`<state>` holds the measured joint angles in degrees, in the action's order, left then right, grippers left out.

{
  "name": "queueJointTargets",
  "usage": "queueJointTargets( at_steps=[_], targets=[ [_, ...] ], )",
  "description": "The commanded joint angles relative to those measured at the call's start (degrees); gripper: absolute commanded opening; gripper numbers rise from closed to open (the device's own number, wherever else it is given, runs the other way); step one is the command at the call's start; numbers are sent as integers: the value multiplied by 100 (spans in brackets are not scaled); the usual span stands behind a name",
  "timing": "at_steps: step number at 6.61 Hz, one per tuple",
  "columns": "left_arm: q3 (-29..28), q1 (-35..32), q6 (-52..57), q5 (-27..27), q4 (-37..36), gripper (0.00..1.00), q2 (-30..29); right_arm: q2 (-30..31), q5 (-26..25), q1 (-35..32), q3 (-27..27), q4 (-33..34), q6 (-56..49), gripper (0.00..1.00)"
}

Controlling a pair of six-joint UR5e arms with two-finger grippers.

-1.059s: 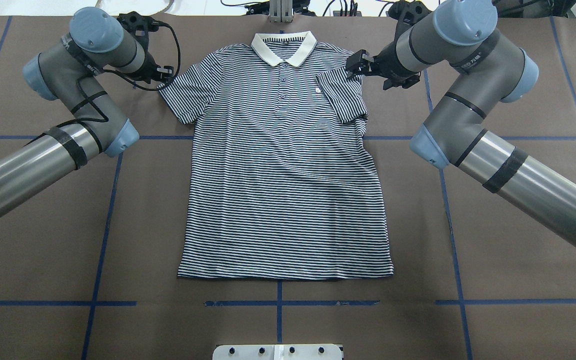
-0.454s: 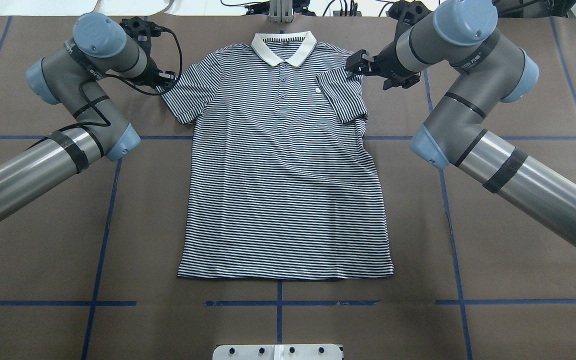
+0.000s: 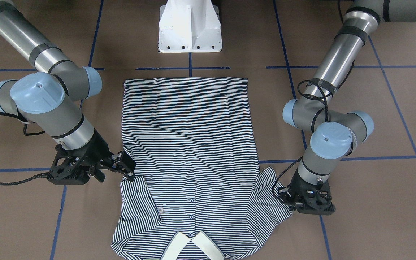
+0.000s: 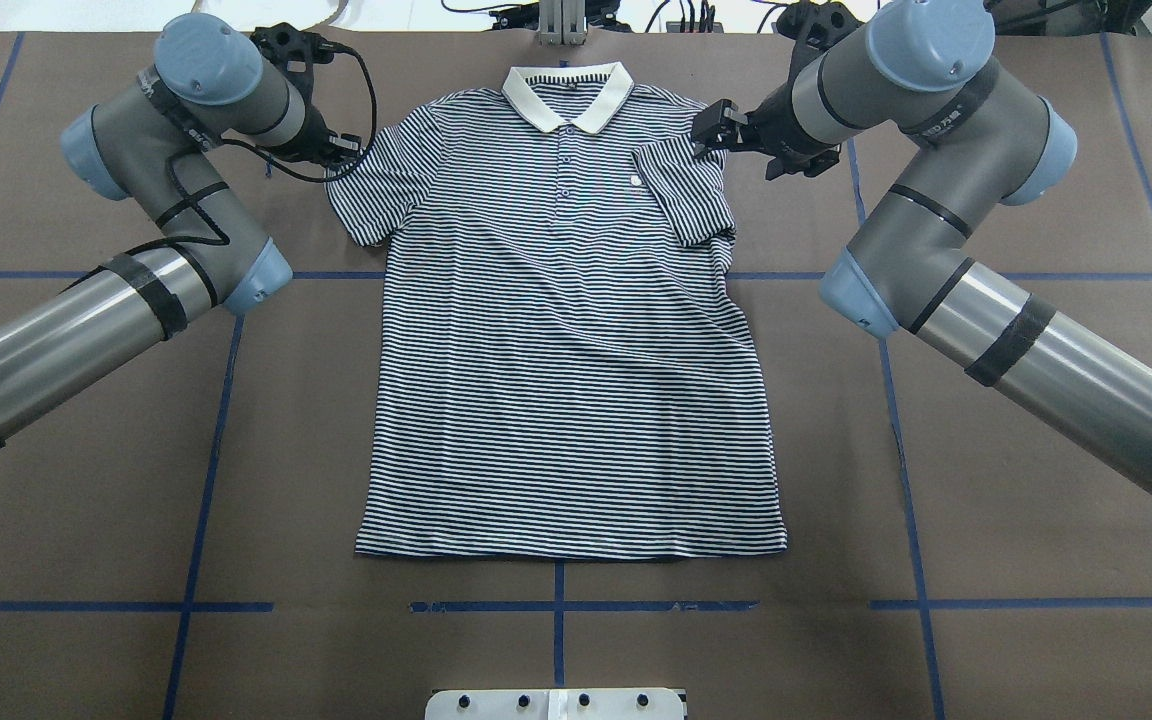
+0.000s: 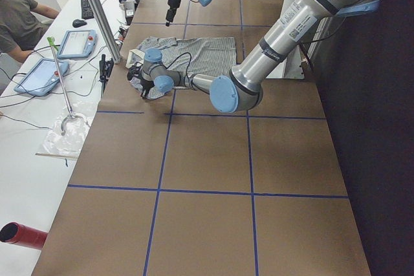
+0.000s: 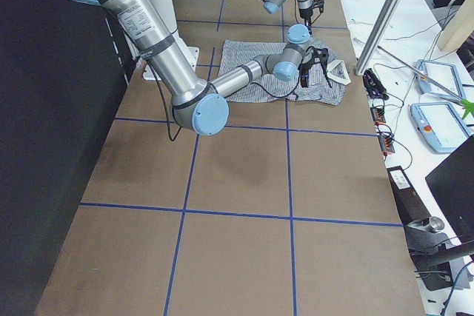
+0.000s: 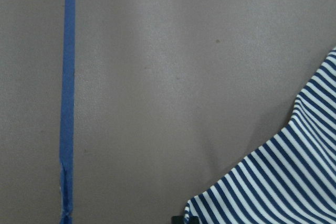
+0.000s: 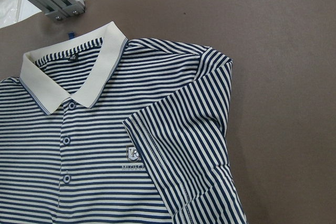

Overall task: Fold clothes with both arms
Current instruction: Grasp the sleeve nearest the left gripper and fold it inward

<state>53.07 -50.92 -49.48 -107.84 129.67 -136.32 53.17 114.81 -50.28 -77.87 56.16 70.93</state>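
The striped polo shirt (image 4: 566, 380) lies flat and face up on the brown table, its cream collar (image 4: 568, 95) at the far edge. The sleeve on my right side (image 4: 686, 195) is folded inward over the chest beside the logo (image 8: 134, 152). My right gripper (image 4: 708, 130) hovers open just above that shoulder and holds nothing (image 3: 128, 168). My left gripper (image 4: 348, 152) is low at the outer edge of the other sleeve (image 3: 269, 195), shut on its hem. In the left wrist view that sleeve (image 7: 283, 182) rises off the table at the bottom right.
Blue tape lines (image 4: 216, 420) grid the table. The white pedestal base (image 3: 190, 25) stands beyond the shirt's hem. An aluminium post (image 4: 561, 20) rises behind the collar. A person (image 5: 16, 17) sits at a side bench with tablets (image 5: 74, 43).
My left arm has shifted to the right toward the shirt, and the sleeve's outer edge has moved slightly inward with it. The right arm has not moved.
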Motion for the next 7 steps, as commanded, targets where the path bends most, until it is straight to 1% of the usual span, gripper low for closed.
queueJointTargets(
  at_steps=[1, 2, 3, 4, 5, 6, 7],
  targets=[
    [177, 117, -542, -17, -500, 0, -559, 0, -3, 0, 0, 0, 9, 100],
    [177, 274, -780, -9, -512, 0, -685, 0, -3, 0, 17, 0, -9, 100],
    [133, 607, -1244, 35, -512, 0, -834, 0, -3, 18, 26, 0, 9, 100],
    [98, 697, -1370, 44, -512, 0, -861, 0, -3, 18, 35, 0, 0, 100],
    [19, 785, -1459, 296, -512, 0, -914, 9, -3, 18, 52, 0, -9, 100],
    [-216, 838, -1486, 630, -486, 0, -1045, 9, -3, 18, 53, 9, -9, 100],
    [-245, 838, -1486, 676, -451, 0, -1046, 18, -3, 35, 53, 0, -9, 100]
  ],
)
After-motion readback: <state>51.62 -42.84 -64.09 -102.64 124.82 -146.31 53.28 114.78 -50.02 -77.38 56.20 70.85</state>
